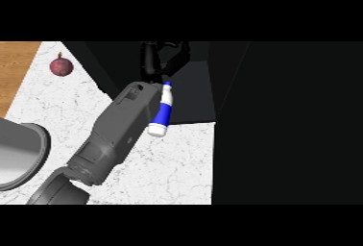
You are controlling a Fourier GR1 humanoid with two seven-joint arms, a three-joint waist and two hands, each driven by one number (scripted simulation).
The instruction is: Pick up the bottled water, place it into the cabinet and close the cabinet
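From my remote station: the left hand (153,56), at 12 o'clock in the head view, reaches into the dark open cabinet (193,93). Its black fingers (177,52) are curled down onto the narrow top of the bottled water (162,111). The white bottle with its blue label hangs tilted, cap end up at the hand. It lies close along the grey forearm, and its broad base points toward 6 o'clock over the line where the cabinet's shadow meets the bench (177,166). I work over a white, finely veined bench that fills the middle and the 7 o'clock part of the view. A strip of wood-toned surface (17,67) borders it at 10 o'clock. A dark red round onion (62,65) with a short stem sits near that strip, well apart from the bottle. A grey metal basin (20,153) curves in at 9 o'clock. From 1 to 5 o'clock a black panel (291,120) closes off the view.
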